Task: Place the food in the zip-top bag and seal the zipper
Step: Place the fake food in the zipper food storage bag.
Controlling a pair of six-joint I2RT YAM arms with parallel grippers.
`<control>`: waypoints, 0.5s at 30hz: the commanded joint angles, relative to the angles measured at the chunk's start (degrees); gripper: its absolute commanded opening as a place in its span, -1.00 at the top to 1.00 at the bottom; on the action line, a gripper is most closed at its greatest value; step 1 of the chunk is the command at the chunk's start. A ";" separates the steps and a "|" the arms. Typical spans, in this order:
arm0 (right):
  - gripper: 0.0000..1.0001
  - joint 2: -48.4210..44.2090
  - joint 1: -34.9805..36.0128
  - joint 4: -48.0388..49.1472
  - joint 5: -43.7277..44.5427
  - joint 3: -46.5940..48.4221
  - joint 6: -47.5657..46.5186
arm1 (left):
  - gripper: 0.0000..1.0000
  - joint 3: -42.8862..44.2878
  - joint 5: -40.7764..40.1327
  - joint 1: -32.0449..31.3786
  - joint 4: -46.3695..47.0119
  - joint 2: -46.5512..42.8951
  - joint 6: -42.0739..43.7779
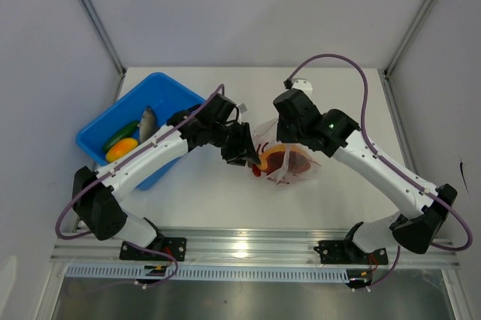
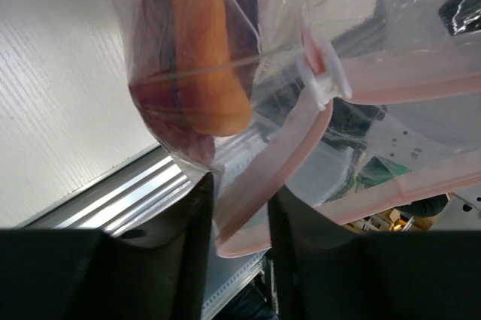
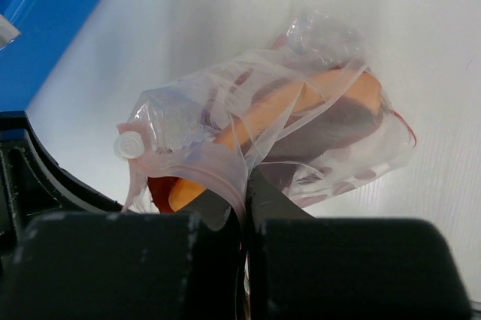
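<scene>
**Left gripper (image 2: 240, 200).** My fingers (image 2: 194, 249) are drawn in to a narrow gap. The thin pink zipper strip (image 2: 297, 136) runs down between them. I judge it not yet pinched, and contact on both pads is not fully shown.

**Right gripper (image 3: 246, 201).** My fingers (image 3: 214, 209) all but meet, clamped on a fold of that strip at the mouth edge. A small white slider tab (image 3: 129, 144) sits on the strip well away from this hold, towards my left gripper. The mouth is not yet run closed.

**Location.** The small clear crinkly zip-top bag (image 1: 291, 161) is held by the right gripper only, with the left closing on it, over the middle of the white table (image 1: 203, 200). Inside, a long orange toy food piece (image 3: 316, 98) lies against a dark red toy piece (image 3: 338, 131). Well apart, the blue plastic bin (image 1: 161, 87) holds a grey toy fish (image 1: 148, 121) and a long green toy vegetable (image 1: 120, 138), neither yet bagged.

**Handling, as judged.** The film is thin, limp and slippery, and the light contents will shift and sag. The strip is the only stiffer part. Hold it on either side of the slider, because bare film would crumple and slip.
</scene>
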 commanded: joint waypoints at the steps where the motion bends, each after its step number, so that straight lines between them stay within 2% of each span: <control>1: 1.00 0.19 -0.31 0.03 0.48 3.59 2.80 | 0.33 2.35 1.45 0.32 1.51 0.52 -0.82; 2: 1.00 0.02 -0.83 -0.14 0.74 3.68 2.37 | 0.64 2.61 0.75 0.41 0.90 0.52 -0.46; 4: 1.00 -0.25 -2.15 -1.02 1.62 3.42 2.01 | 0.99 3.05 -0.04 0.32 0.54 -0.44 0.50; 10: 1.00 -5.34 -11.37 -1.90 0.57 -0.35 -1.24 | 0.99 9.72 -4.26 0.50 2.82 -4.66 5.77; 11: 1.00 -5.78 -13.03 -2.42 0.57 -0.27 -1.85 | 0.91 11.65 -5.05 0.58 1.61 -4.66 7.08; 12: 1.00 -6.65 -13.75 -2.86 0.66 -0.19 -2.90 | 0.63 12.62 -6.62 0.67 0.64 -4.40 7.79; 13: 1.00 -7.01 -14.28 -3.21 0.75 0.25 -3.43 | 0.24 14.72 -7.51 1.02 -0.59 -3.79 8.50; 14: 1.00 -7.27 -14.80 -3.65 0.83 0.52 -3.70 | -0.35 15.70 -9.00 1.11 -2.00 -3.52 9.11; 15: 1.00 -7.54 -15.59 -4.44 1.01 0.69 -3.96 | -0.55 17.97 -11.36 1.11 -4.88 -3.52 10.25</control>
